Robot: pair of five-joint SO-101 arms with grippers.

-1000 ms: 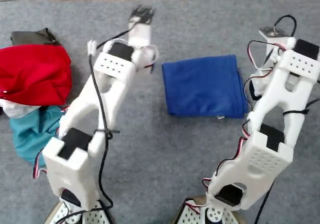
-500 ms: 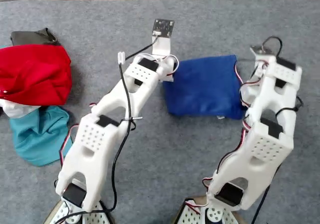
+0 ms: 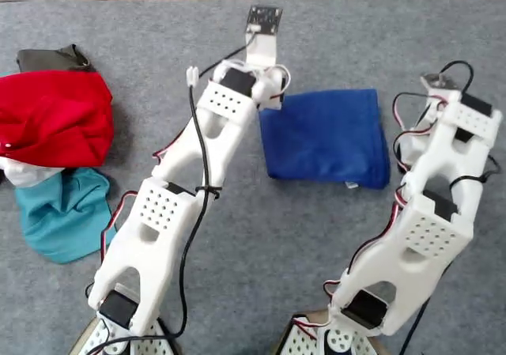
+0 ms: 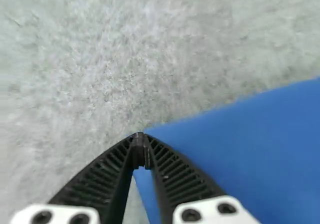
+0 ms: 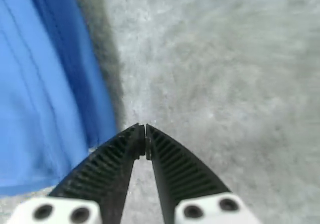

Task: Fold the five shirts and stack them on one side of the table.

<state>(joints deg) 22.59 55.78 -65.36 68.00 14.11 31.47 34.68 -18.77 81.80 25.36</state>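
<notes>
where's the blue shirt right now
In the high view the blue shirt lies between the left claw at one corner and the right claw.

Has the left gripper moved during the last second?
Yes. The left gripper has swung away from the red shirt, toward the folded blue shirt, and now sits at that shirt's corner.

5 shirts [image 3: 324, 137], 2 arms [image 3: 209, 134], 1 table [image 3: 261, 236]

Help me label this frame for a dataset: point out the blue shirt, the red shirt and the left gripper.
blue shirt [image 3: 324, 137], high view, middle of the folded cloth.
red shirt [image 3: 55, 118], high view, middle of its top.
left gripper [image 4: 140, 144], left wrist view, where its fingertips meet.
</notes>
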